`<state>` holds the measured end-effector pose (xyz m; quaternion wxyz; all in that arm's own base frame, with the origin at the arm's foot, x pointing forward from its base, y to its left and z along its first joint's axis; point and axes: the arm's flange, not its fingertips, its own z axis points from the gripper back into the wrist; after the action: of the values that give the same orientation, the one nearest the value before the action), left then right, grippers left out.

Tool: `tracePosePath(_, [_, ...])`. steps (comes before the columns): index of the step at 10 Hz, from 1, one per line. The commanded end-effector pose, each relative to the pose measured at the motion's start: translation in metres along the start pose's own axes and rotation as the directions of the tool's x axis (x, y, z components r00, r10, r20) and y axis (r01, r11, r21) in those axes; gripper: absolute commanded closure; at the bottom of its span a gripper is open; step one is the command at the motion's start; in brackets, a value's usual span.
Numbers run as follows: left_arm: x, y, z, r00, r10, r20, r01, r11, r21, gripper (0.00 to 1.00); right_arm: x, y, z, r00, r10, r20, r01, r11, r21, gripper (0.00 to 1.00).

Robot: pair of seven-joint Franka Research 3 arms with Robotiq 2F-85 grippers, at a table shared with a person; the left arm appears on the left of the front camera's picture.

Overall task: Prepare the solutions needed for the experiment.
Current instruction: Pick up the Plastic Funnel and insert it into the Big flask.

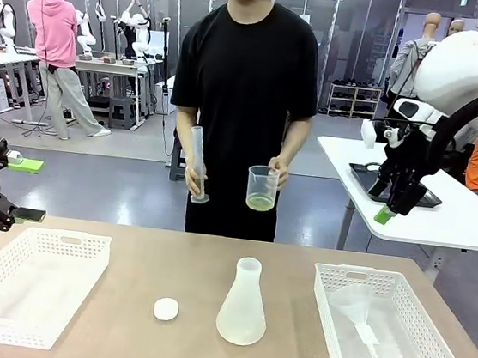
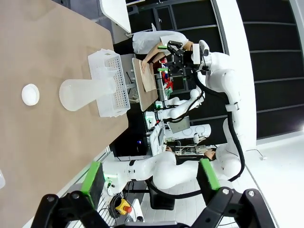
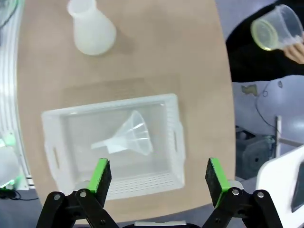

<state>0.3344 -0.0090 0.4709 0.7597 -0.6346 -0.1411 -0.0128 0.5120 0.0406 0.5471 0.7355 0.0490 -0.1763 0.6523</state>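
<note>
While the right fingers [image 3: 101,175] hang wide open and empty above the right basket [image 3: 175,142] with its funnel [image 3: 130,135], the left fingers [image 2: 93,176] gape just as wide, holding nothing, beside the tabletop's [image 1: 117,338] left edge. Mid-tabletop stand a flask [image 1: 243,305] and a small white cap [image 1: 166,309]. Beyond them, the person's hand [image 1: 280,171] holds a beaker [image 1: 263,182] with the solutions [image 1: 260,202] lying shallow in its bottom.
</note>
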Motion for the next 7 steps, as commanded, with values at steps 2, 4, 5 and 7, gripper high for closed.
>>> tracePosePath(2, [0.001, 0.0, -0.001, 1.0, -0.001, -0.003, 0.0, 1.0, -0.017, 0.0, 0.0, 0.0, 0.0, 1.0, 0.0, 0.0, 0.0, 1.0, 0.0, 0.0])
tracePosePath(4, [0.001, 0.0, -0.001, 1.0, -0.001, -0.003, 0.0, 1.0, -0.017, 0.0, 0.0, 0.0, 0.0, 1.0, 0.0, 0.0, 0.0, 1.0, 0.0, 0.0])
tracePosePath(5, [0.001, 0.0, -0.001, 1.0, -0.001, -0.003, 0.0, 1.0, -0.017, 0.0, 0.0, 0.0, 0.0, 1.0, 0.0, 0.0, 0.0, 1.0, 0.0, 0.0])
tracePosePath(7, [0.001, 0.0, -0.001, 1.0, -0.001, -0.003, 0.0, 1.0, -0.017, 0.0, 0.0, 0.0, 0.0, 1.0, 0.0, 0.0, 0.0, 1.0, 0.0, 0.0])
